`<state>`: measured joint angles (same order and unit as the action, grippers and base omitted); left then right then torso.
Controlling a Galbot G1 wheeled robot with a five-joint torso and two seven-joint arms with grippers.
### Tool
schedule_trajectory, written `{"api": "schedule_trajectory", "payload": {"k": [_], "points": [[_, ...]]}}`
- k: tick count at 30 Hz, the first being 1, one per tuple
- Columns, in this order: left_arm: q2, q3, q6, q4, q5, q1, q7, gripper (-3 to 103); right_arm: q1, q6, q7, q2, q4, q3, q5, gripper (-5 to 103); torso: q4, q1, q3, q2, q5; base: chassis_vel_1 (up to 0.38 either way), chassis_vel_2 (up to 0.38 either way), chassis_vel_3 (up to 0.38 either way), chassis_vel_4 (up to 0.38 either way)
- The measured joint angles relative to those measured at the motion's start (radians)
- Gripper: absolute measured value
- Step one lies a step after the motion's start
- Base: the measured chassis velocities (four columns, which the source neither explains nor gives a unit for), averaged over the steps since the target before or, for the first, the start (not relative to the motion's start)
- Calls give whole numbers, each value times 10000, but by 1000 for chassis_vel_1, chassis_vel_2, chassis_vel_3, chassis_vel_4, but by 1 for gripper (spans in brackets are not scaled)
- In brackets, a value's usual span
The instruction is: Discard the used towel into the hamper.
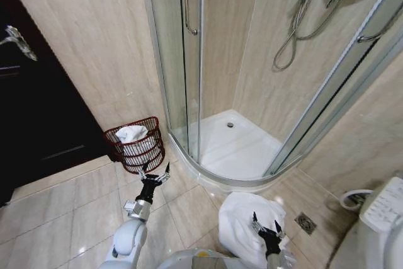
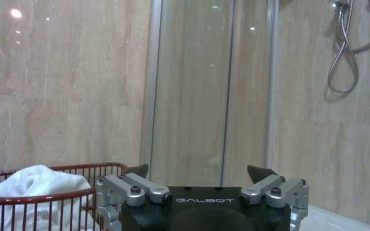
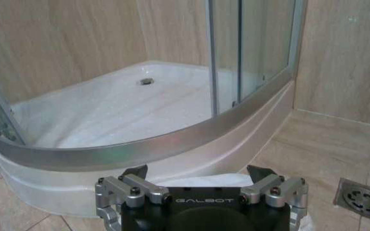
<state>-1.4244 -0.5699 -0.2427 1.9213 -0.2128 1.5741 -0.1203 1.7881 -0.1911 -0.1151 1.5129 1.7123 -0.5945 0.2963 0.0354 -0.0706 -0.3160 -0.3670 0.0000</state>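
Used towel (image 1: 242, 225): crumpled white heap on the floor tiles, just in front of the shower tray (image 1: 236, 146), not yet lifted. Right gripper (image 1: 267, 229) hovering right over the heap's near edge, jaws spread, nothing pinched. Left gripper (image 1: 155, 175) out front, jaws spread and empty too, just short of the hamper (image 1: 134, 146), which stands against the wall beside the glass shower door (image 1: 182, 61) and already carries a white cloth (image 1: 131, 133) piled to the rim. Risks from here, as a judgement: a shallow pinch catching only one fold, leaving the rest trailing across the tiles; a slack corner snagging on the raised tray edge; the hamper well apart from the heap, so a long carry; a nearly full basket, so a drop sliding off the pile and over the rim.
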Motion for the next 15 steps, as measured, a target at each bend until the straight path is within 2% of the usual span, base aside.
{"api": "schedule_trajectory", "payload": {"k": [15], "points": [[15, -72, -168, -124, -231, 18, 36, 100, 24, -96, -9, 64, 77, 17, -124, 100, 0, -2, -3, -5, 0, 0, 0, 0, 0]]}}
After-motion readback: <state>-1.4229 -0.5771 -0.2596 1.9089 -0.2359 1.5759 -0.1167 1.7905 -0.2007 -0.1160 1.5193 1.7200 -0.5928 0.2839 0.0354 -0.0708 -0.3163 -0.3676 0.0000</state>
